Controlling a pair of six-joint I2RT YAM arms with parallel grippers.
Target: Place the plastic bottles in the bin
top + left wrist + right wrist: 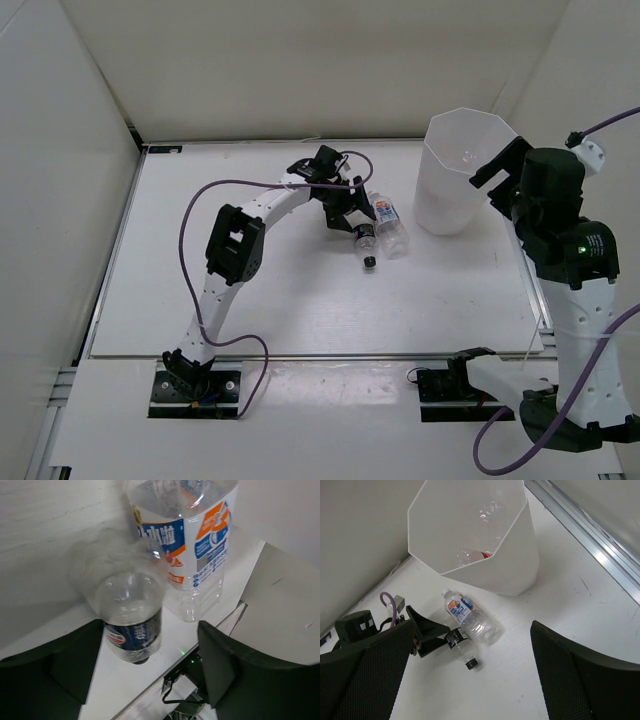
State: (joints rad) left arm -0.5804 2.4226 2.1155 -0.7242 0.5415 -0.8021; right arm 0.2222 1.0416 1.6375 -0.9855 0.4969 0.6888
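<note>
Two plastic bottles lie side by side on the white table. One has a dark blue label (365, 238) (134, 632) (456, 639) and a black cap (471, 663). The other carries a white-orange label (390, 225) (197, 545) (465, 612). My left gripper (350, 222) (150, 665) (427, 632) is open and straddles the dark-blue-label bottle, which sits close to the left finger (60, 665) and stands apart from the right one. The bin (445, 205) (515, 565) stands at the far right and holds a clear bottle with red on it (477, 556). My right gripper (497, 172) (472, 680) hangs open and empty above the table beside the bin.
White walls enclose the table on the left, back and right. A metal rail (600, 555) runs along the table's right edge. A purple cable (215, 190) loops over the left arm. Both arm bases (195, 385) sit at the near edge.
</note>
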